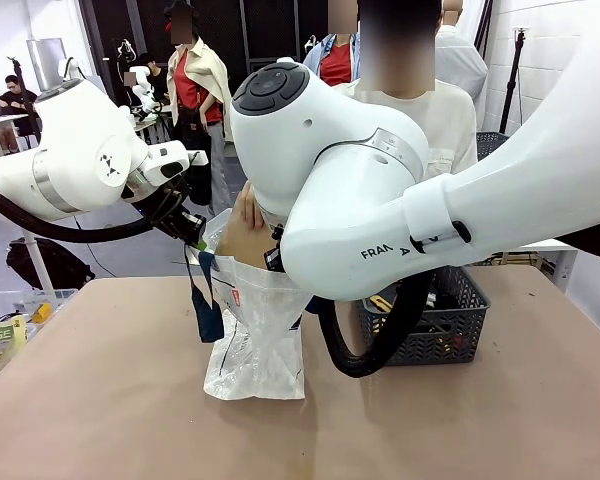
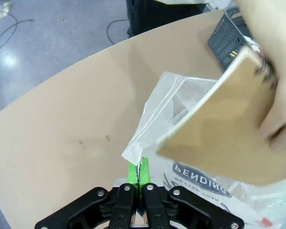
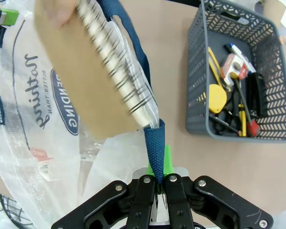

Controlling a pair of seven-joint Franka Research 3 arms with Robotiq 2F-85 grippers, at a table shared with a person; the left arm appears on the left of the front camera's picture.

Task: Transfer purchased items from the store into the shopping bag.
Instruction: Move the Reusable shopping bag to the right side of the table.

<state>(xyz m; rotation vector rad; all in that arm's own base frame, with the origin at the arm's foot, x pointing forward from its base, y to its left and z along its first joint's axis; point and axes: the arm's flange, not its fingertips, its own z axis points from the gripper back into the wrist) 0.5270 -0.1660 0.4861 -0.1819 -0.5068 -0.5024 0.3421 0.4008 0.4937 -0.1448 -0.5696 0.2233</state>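
The shopping bag point(image 1: 255, 345) stands on the table, translucent white with navy handles. My left gripper point(image 1: 194, 238) point(image 2: 139, 172) is shut on the bag's thin plastic rim point(image 2: 136, 150) and holds it up. My right gripper point(image 3: 158, 168) is shut on a navy strap handle point(image 3: 155, 143) at the opposite side. A person's hand point(image 2: 276, 112) point(image 1: 244, 228) holds one purchased item, a flat tan-brown spiral-bound pad point(image 2: 224, 126) point(image 3: 83, 67), tilted at the bag's open mouth between the two grippers. Its lower corner sits inside the mouth.
A dark grey mesh basket point(image 1: 470, 325) point(image 3: 195, 95) stands right of the bag with several small tools and packs, yellow and red among them. A clear bin point(image 1: 5, 325) with goods sits at the table's left edge. My right arm point(image 1: 380, 190) blocks much of the front view.
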